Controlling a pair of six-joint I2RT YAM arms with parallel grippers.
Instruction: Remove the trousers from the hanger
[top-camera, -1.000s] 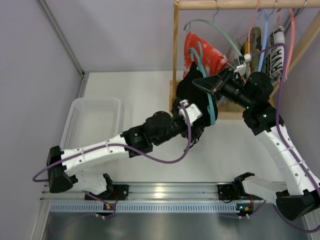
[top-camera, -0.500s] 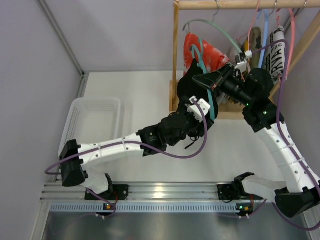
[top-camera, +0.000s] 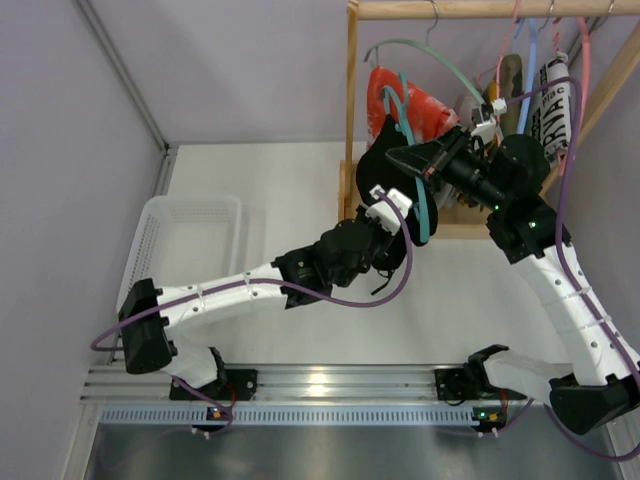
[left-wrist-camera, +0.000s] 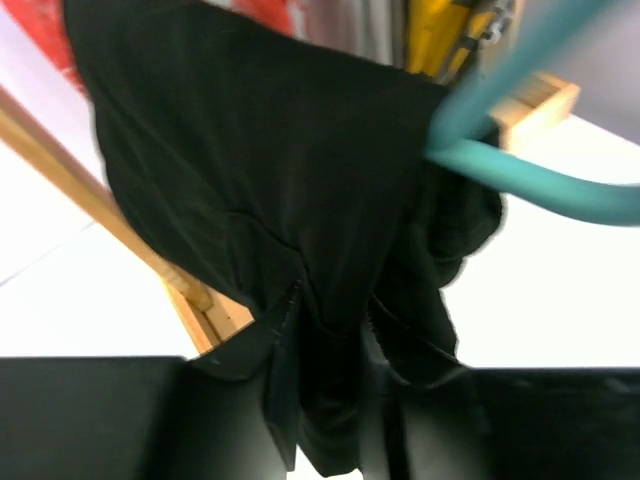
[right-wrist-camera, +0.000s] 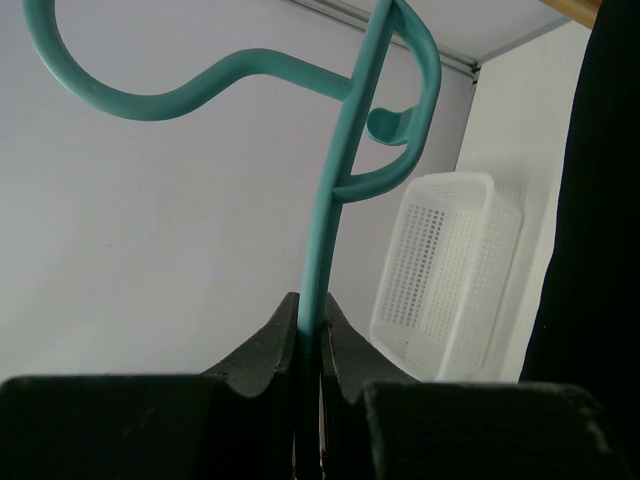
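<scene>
Item one, far left: white mesh basket (top-camera: 185, 240) on the worktop (top-camera: 270, 190), well apart from the action. Item two: left gripper (left-wrist-camera: 330, 400), raised beneath the garment. Its fingers sit close on either side of the hanging hem and cloth fills the gap, so I read it as gripping the hem. Item three: black trousers (left-wrist-camera: 260, 170), draped over the lower bar of the teal hanger (left-wrist-camera: 540, 190), folded across it with both halves hanging down toward my left gripper; none of it is on the worktop. Item four: right gripper (right-wrist-camera: 310, 340), clamped on the hanger's upright stem just below the hook and holding it out in front of the wooden clothes rack (top-camera: 352, 100). Governing relation: the trousers lie directly above the left gripper and to the left of the right one. The hanger bar runs crosswise through the fold. By my estimate, the cloth comes free only if pulled down and leftward, off the bar's open end and away from the right gripper.
</scene>
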